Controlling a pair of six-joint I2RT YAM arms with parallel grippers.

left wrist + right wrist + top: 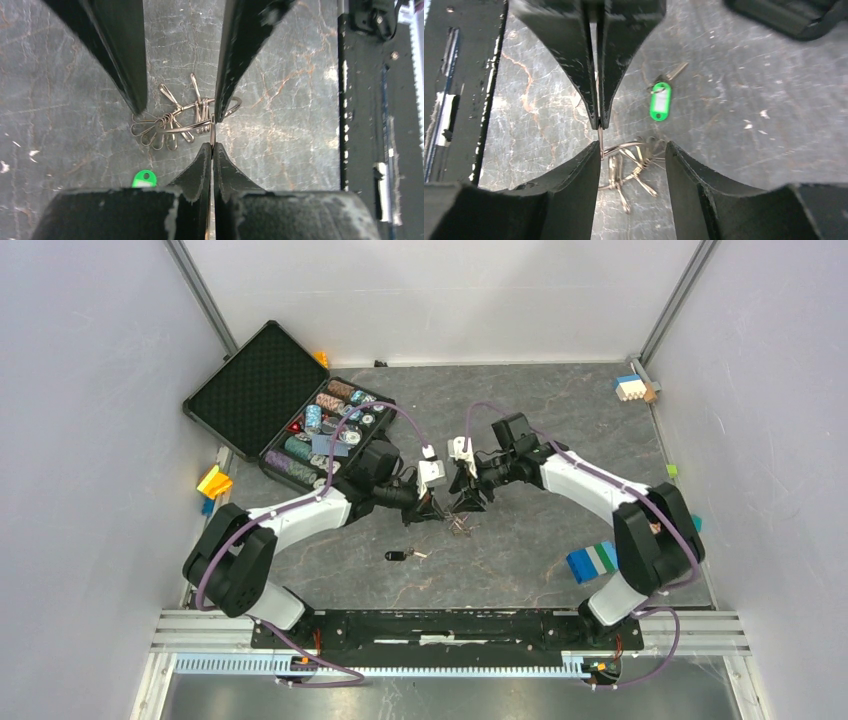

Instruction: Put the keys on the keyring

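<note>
Left wrist view: my left gripper [213,148] pinches the keyring [238,106] by its wire, jaws shut. My right gripper [633,146] stands parted, either side of the keyring. The green-headed key [660,100] lies near the keyring, untouched.

Robotics lab test cell, for sure. White panels [90,390] on aluminium posts [205,295] box in a grey tabletop [570,430], with the left arm [290,520] and right arm [590,480] bolted to a rail [450,623]. Random props around: toy blocks [592,562], a case [250,380] of chips.
</note>
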